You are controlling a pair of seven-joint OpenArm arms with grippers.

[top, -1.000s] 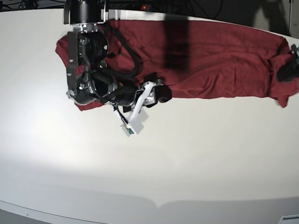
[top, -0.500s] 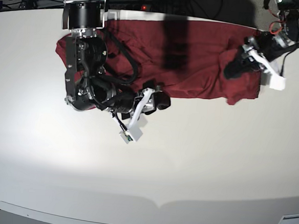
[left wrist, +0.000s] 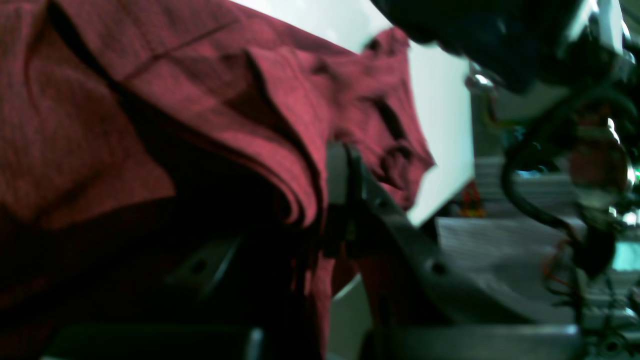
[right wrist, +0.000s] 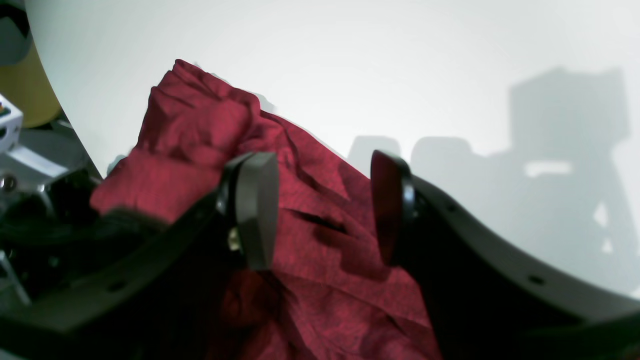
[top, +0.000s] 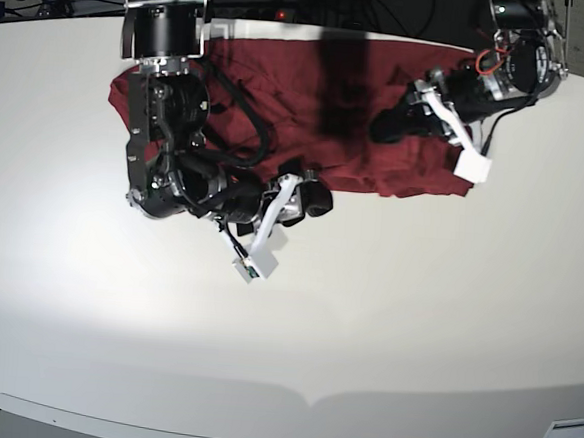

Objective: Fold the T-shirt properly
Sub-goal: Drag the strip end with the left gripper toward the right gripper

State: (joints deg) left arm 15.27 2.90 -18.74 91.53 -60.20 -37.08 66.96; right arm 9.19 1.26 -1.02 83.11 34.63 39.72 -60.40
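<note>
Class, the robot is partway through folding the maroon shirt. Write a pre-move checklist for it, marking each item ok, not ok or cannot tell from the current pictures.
1. Left gripper holds cloth: ok; the left wrist view shows layers of the T-shirt pinched against its finger.
2. Right gripper holds cloth: not ok; its jaws stand open, shirt fabric showing between them.
3. Carried end lies over the shirt's body: ok; the fabric is doubled near the left gripper.
4. Fold edges line up: cannot tell; the arm hides them.
5. Shirt is on the white table: ok.
6. Fabric is smooth: not ok; wrinkles show in both wrist views.
</note>
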